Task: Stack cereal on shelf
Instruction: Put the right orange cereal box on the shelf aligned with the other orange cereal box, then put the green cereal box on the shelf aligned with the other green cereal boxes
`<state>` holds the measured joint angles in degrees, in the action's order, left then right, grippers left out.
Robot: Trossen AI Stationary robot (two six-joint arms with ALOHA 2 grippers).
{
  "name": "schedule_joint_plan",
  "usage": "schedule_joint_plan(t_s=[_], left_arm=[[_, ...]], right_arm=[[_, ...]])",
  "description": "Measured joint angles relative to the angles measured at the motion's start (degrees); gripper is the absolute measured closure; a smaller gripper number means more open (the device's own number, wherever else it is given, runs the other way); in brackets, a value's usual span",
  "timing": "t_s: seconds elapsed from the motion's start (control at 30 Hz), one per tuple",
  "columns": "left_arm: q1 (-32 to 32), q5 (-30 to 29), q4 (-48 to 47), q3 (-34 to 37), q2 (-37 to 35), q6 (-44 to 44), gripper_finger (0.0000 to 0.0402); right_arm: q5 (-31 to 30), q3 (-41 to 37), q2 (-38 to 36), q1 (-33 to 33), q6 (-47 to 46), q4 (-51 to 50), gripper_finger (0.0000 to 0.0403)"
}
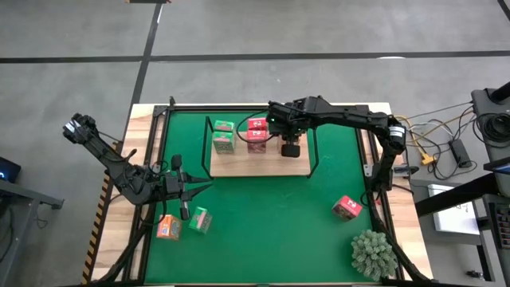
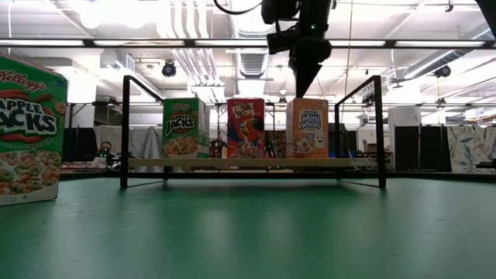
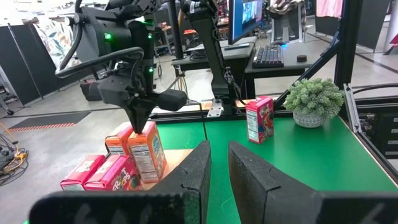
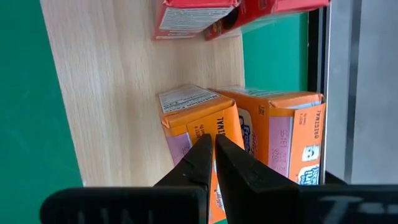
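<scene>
The shelf (image 1: 263,166) lies at the far middle of the green mat. Green cereal boxes (image 1: 223,137), pink-red ones (image 1: 256,131) and two upright orange ones (image 4: 199,121) (image 4: 280,137) stand on it. My right gripper (image 4: 211,142) is shut and points steeply down over the nearer orange box (image 3: 147,152). More cereal rests on the mat: an orange box (image 1: 168,228), a green one (image 1: 199,220) and a pink-red one (image 1: 347,208). My left gripper (image 3: 217,165) waits level at the mat's left, slightly open with nothing between its fingers. My right gripper comes from above, slanting steeply down, with its shut fingertips (image 3: 142,121) at the top end (image 4: 194,113) of the nearer orange box. That box stands upright on the shelf board. I cannot tell whether the tips touch it.
A spiky grey-green plant (image 1: 373,253) sits at the mat's near right corner. The shelf's black wire frame (image 2: 125,132) rises at both ends. Open green mat (image 1: 271,223) lies between the shelf and the near edge. Desks and monitors stand beyond the table.
</scene>
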<state>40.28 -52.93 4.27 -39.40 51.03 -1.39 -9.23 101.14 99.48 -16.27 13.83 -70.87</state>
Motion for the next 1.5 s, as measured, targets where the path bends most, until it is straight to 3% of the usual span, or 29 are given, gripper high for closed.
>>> schedule_joint_plan(t_s=[0.53,0.97,1.13,1.27,1.5], left_arm=[[0.01,0.02,0.0,0.0,0.0,0.0,0.0362],[0.01,0.01,0.0,0.0,0.0,0.17,0.0362],[0.01,0.39,0.0,0.0,0.0,1.75,0.0362],[0.01,4.06,-0.02,0.0,0.0,3.64,0.0362],[0.03,6.99,0.42,0.0,1.48,8.87,0.0362]], right_arm=[[-1.26,0.14,0.0,0.0,-3.48,-0.77,0.039],[-1.28,7.6,0.0,2.19,-4.1,-2.28,0.039],[-1.1,9.94,-1.08,6.23,-5.97,-4.14,0.039],[-1.22,8.07,-3.65,11.43,-6.99,-2.27,0.039],[-1.5,-2.5,-8.44,21.67,-5.99,13.86,0.0392]])
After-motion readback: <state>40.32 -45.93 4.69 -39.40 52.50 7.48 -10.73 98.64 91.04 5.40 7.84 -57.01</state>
